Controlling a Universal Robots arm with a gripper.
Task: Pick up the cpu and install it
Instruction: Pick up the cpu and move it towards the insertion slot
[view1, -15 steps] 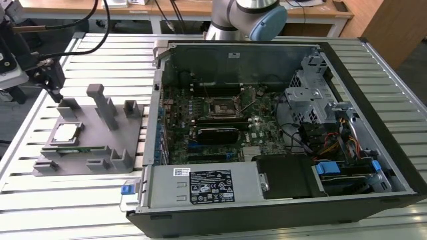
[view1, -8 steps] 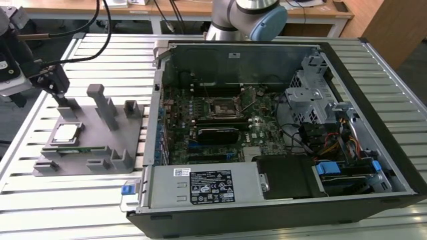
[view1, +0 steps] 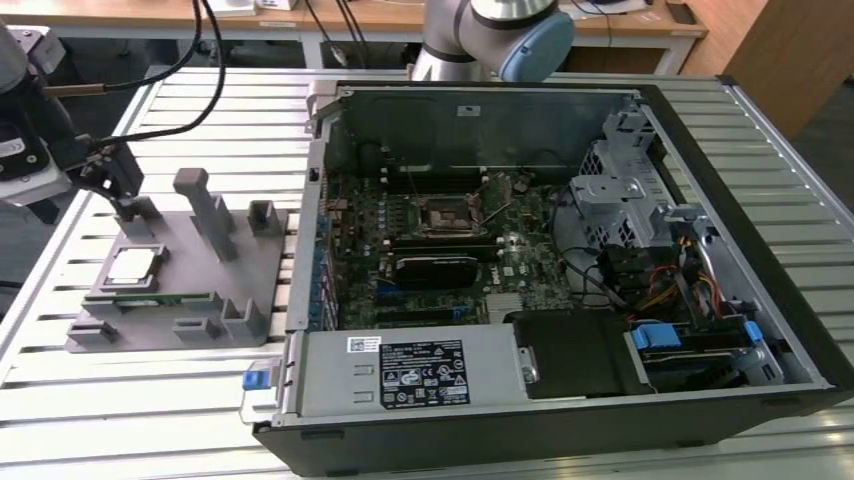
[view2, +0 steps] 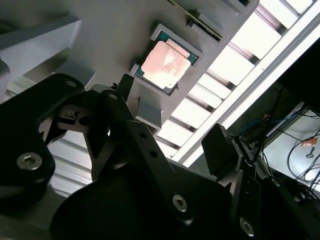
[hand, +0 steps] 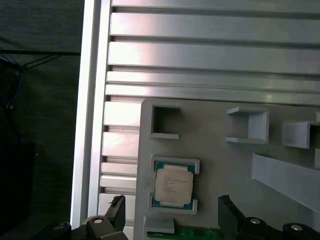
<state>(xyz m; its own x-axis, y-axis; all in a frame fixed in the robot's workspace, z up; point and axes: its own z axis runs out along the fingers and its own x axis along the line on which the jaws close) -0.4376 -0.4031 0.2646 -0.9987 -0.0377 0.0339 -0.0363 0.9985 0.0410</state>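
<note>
Released gripper (view1: 131, 208) above the parts fixture (view1: 180, 262); cpu (view1: 131, 268) unlifted.

Hangs at the exterior view's left with black fingers (hand: 227, 212) spread wide apart and nothing grasped, above the grey fixture on the slatted metal table (view1: 174, 410). Stands clear of the cpu, with no contact to be seen. Note the cpu lying flat, silvery top up, in a square recess of the fixture; in the first wrist view, just past the fingertips and in line with the gap between them. Note the long green memory stick (view1: 147, 299) held in the same fixture, just beside the cpu. Well apart, at the exterior view's right: open computer case (view1: 481, 130) with motherboard (view1: 521, 255) exposed and black square socket frame (view1: 447, 212) near the middle of the board. Behind the case, base of the arm (view1: 487, 40).
</note>
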